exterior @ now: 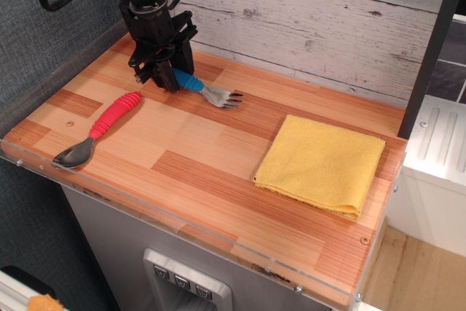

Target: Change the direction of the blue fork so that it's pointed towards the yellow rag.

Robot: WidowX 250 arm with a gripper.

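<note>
The gripper [166,78] is pinching the blue fork [206,91] by its handle, seemingly clamped, aiming the tines rightward at the yellow rag [321,164] across the table [189,172].

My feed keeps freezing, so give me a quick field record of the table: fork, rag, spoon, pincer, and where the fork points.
fork: blue fork lying on the wooden table, far-left area, handle end under the pincer
fork direction: tines point right, roughly toward the yellow rag
rag: yellow rag, folded flat, right side, apart from the fork
spoon: red-handled spoon, near-left, untouched
pincer: pincer low over the fork handle, fingers either side; whether it grips cannot be told
</note>
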